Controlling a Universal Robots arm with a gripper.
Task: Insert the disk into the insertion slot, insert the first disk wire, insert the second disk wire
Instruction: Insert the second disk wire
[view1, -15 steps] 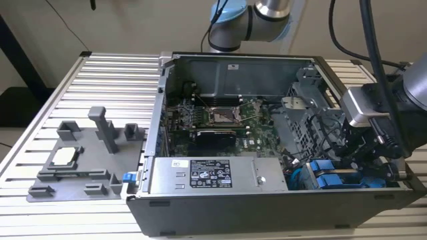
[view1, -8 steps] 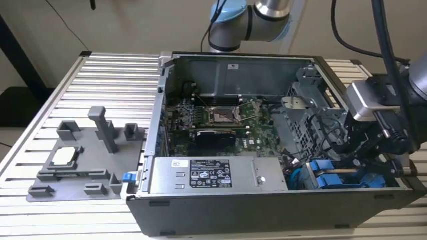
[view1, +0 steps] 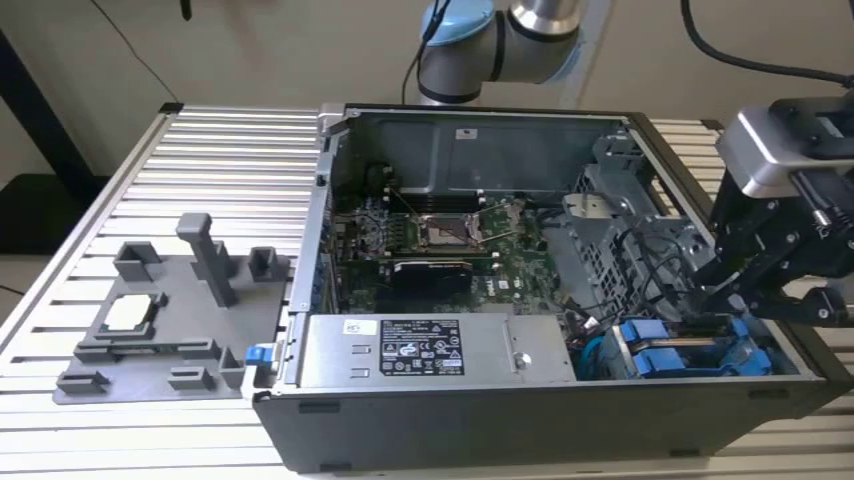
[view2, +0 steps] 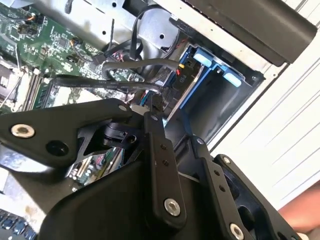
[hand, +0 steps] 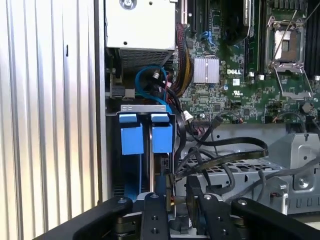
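Slatted metal bench (view1: 200, 150) carries an open computer case (view1: 534, 440), side panel off, set toward the exterior view's right half of the bench. A grey plastic fixture (view1: 160, 330) lies near the bench's left edge in that view, beside the case.

Inside the case: green motherboard (view1: 441, 235) mid-floor; silver labelled power-supply box (view1: 427, 350) against the near wall.

Insertion slot (view1: 687, 355): grey drive cage at the case's near right corner. The disk (hand: 162, 137) already sits in it, blue carrier front facing out, beside another blue-fronted unit (hand: 131, 139).

Gripper (view1: 731, 300) hangs over the cage at the case's right edge. In the first wrist view its fingers (hand: 161, 186) are part open and empty, tips down just beside the disk's rear.
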